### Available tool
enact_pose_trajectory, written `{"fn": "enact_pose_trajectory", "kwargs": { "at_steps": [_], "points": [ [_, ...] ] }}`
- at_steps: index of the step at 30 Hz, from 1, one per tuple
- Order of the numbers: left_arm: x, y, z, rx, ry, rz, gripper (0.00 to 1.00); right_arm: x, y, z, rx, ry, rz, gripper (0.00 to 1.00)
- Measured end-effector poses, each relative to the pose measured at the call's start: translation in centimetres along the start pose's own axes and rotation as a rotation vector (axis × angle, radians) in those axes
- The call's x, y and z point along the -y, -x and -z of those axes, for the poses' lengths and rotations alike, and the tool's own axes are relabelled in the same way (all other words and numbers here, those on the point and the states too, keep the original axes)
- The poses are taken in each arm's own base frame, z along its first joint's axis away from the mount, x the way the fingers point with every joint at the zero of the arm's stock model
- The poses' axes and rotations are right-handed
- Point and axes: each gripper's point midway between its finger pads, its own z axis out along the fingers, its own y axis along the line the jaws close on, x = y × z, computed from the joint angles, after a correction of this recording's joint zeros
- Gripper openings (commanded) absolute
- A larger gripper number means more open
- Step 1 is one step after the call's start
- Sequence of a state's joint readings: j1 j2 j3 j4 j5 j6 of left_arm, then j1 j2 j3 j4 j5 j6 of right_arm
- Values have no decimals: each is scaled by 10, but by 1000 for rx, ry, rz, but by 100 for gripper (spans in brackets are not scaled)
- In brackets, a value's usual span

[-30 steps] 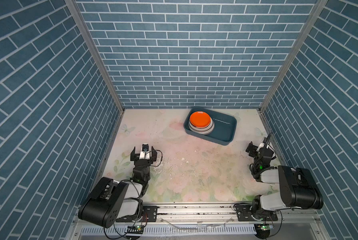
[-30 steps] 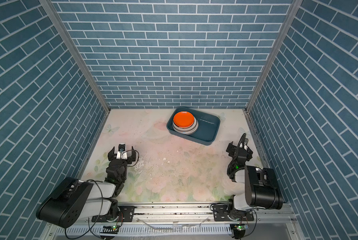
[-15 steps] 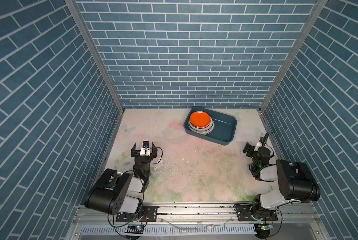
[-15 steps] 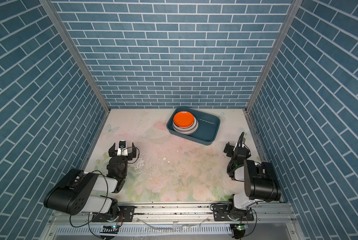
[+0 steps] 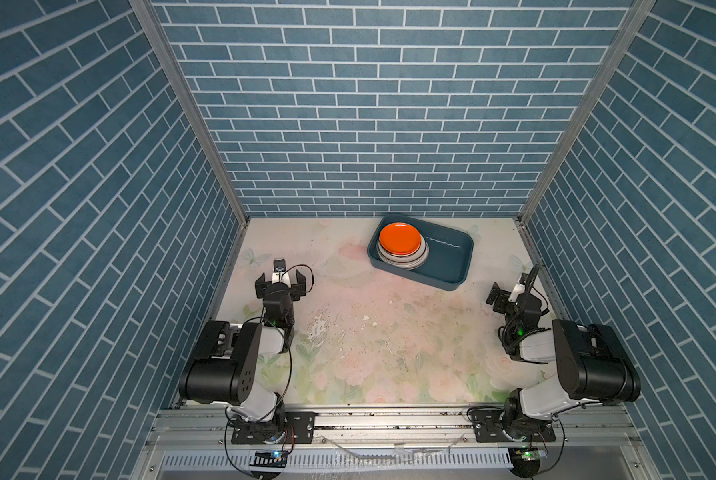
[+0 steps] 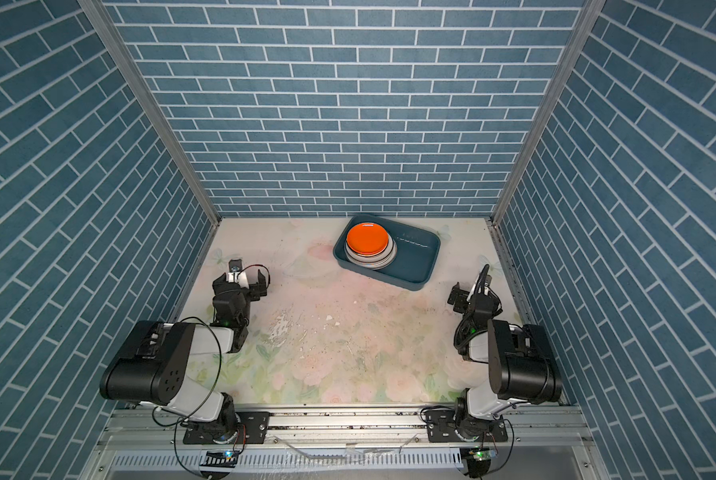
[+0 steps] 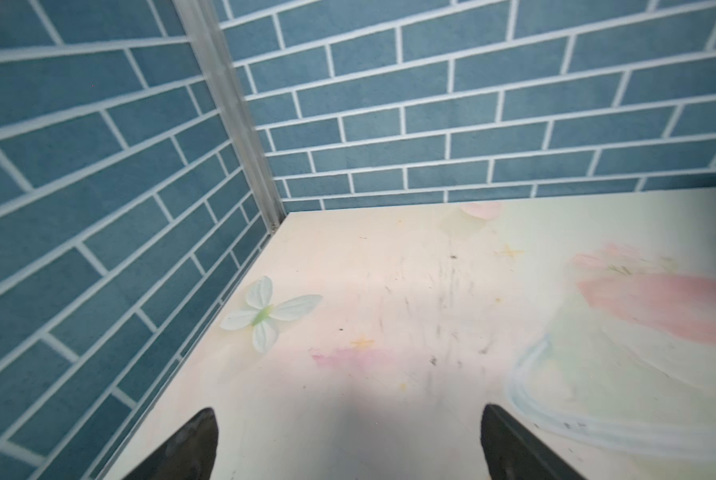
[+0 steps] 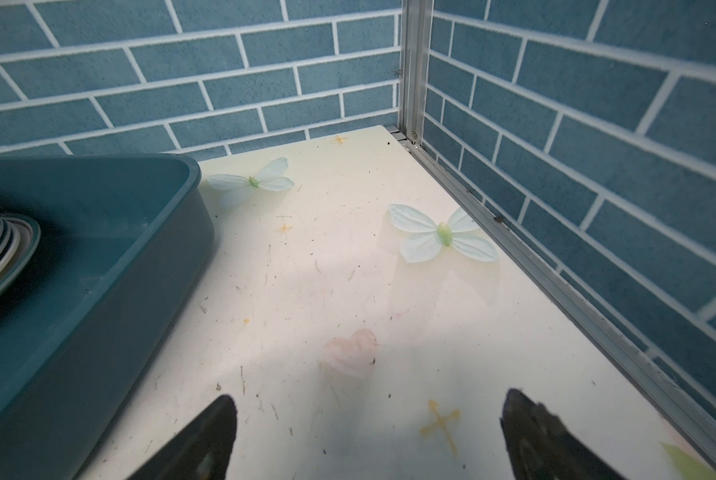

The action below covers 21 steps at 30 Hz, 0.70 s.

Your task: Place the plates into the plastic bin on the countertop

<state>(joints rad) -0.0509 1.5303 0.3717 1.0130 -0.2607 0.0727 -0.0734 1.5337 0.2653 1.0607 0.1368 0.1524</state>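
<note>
Plates (image 5: 401, 240): none in either jaws; those in sight sit in one stack, orange on top, inside the plastic bin (image 5: 447, 259).
Left jaws: wide apart, empty; the dark fingertips (image 7: 194, 444) frame only bare surface in the left wrist view.
Right jaws: wide apart, empty; fingertips (image 8: 211, 436) low over the surface, the bin's wall just beside their line.
Bearing: from both arms the stack lies ahead and toward the middle of the back. The right arm (image 5: 518, 309) is nearer the bin; the left arm (image 5: 279, 309) is well apart from it.
Bin axis: long side runs slantwise, back-left to front-right in both top views. The stack fills the back-left end; the end toward the right arm is bare.
Step, as judged: no loose plate shows on the surface, so nothing looks left to fetch; both arms sit folded low by their bases.
Surface (image 5: 369, 332): pale, faded roses and butterflies, scuffed, specked with crumbs.
Room: blue brick-pattern walls (image 5: 369, 124) on three sides, metal rail (image 5: 389, 419) along the front.
</note>
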Motion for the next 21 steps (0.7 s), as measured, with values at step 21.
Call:
{"fn": "enact_pose_trajectory", "kwargs": {
  "at_steps": [21],
  "points": [
    [7, -23, 1, -92, -44, 13, 100, -34, 1, -15, -90, 176, 60, 99]
  ]
}}
